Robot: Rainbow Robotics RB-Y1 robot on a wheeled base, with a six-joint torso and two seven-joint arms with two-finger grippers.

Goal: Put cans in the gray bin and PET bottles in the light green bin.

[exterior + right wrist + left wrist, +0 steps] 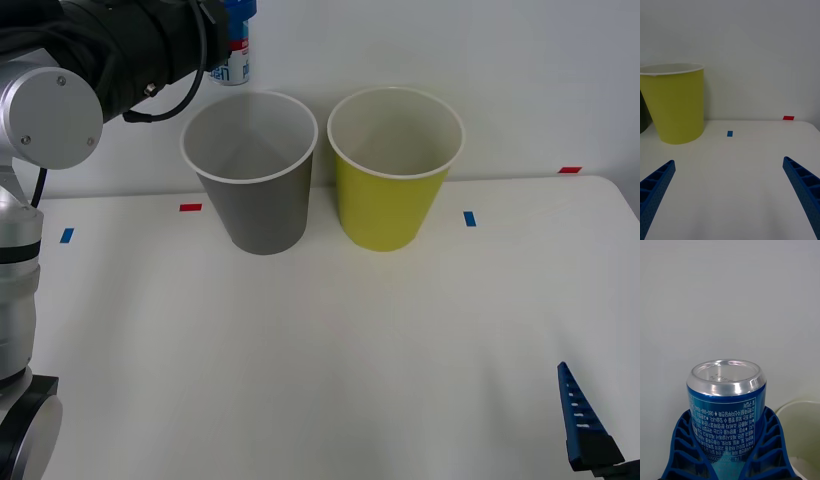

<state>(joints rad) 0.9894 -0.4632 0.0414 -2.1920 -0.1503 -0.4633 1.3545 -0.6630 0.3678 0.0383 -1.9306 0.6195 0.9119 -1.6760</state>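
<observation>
We hold the blue drink can [726, 408] mid-body in our left gripper [727, 450], fingers closed around it, above the gray bin [255, 200]; it seems light, slick, dentable. Our right gripper [730, 195] waits spread, empty.

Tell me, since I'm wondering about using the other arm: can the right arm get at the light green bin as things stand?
Probably yes. The right pincer is open and low over the table, and bare tabletop lies between it and the light green bin. The left pincer holds the can up by the gray bin.
</observation>
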